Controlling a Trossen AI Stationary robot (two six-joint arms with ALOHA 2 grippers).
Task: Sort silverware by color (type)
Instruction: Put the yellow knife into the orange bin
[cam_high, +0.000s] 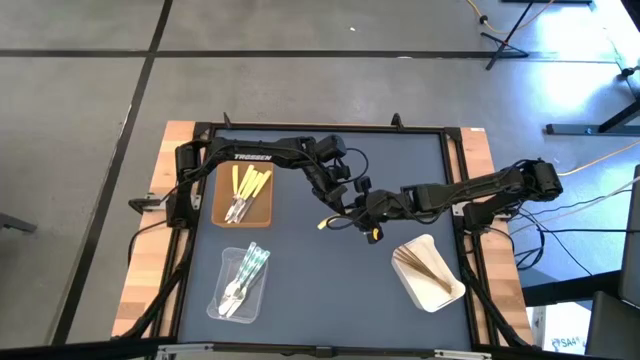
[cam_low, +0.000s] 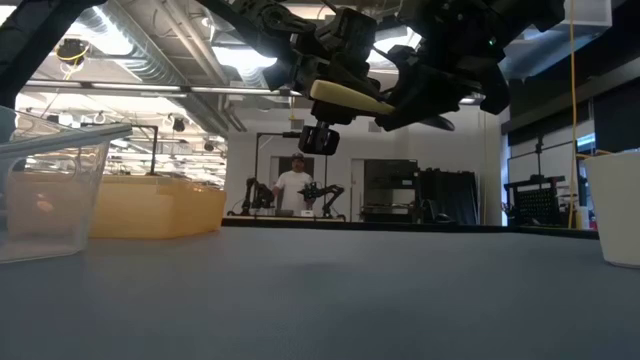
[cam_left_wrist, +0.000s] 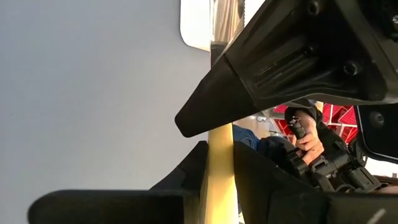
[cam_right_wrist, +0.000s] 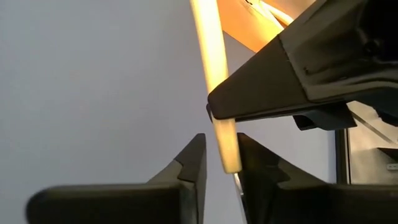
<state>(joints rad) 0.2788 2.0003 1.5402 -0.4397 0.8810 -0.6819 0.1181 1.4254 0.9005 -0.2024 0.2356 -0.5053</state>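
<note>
Above the middle of the dark desk (cam_high: 300, 290), the left hand (cam_high: 352, 208) pinches a slim pale yellow plastic utensil (cam_low: 350, 98) while the right hand (cam_high: 372, 213) narrows around its free end, apparently a mid-air handover toward the brown tray (cam_high: 263, 214) of matching yellow pieces.

the left arm (cam_high: 262, 156) bears the white word "trossen".
</note>
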